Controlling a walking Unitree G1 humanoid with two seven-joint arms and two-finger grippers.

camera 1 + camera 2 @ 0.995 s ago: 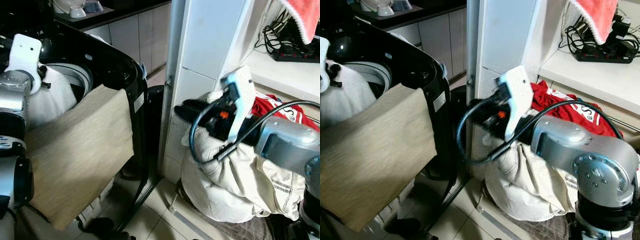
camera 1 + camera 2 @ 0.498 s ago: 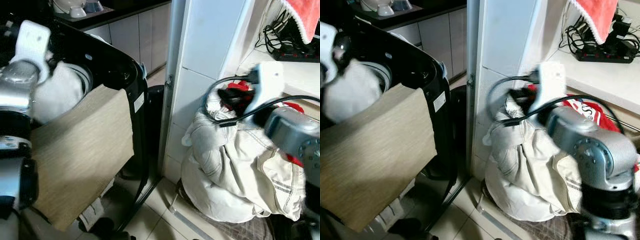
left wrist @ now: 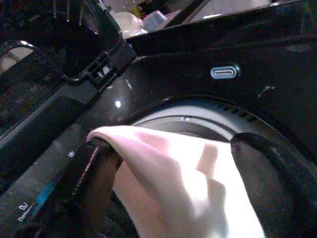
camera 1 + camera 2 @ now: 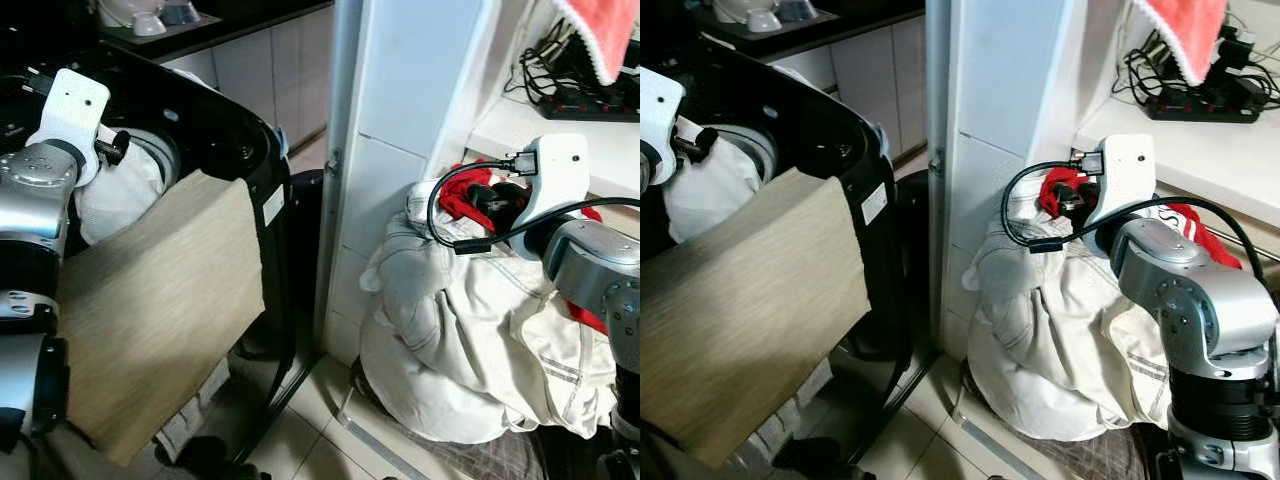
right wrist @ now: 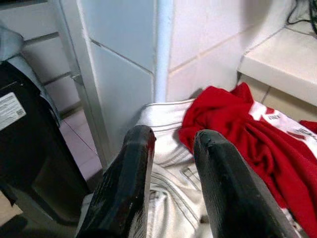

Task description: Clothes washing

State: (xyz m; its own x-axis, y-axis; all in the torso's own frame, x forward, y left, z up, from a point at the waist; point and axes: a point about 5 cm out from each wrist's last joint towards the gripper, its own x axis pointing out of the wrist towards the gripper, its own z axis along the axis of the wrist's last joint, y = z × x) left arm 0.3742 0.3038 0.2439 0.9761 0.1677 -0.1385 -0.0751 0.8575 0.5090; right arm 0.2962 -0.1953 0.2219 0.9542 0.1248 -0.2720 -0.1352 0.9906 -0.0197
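Left gripper (image 3: 168,198): fingers pinching white garment (image 4: 120,195) over washing machine (image 4: 235,140) drum opening. Right gripper (image 5: 173,183): fingers spread, empty, above laundry pile; red garment (image 5: 237,129) just beside right finger, cream trousers (image 4: 450,330) below. Risk: beige cloth (image 4: 150,310) draped over machine rim may slide off; early release drops white garment outside drum.

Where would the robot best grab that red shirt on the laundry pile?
Probably the bunched red fold at the top of the red shirt, coming down from above. It lies heaped on the cream garment beside the tiled wall, so the raised crumple gives the right gripper, open just above, something to pinch.
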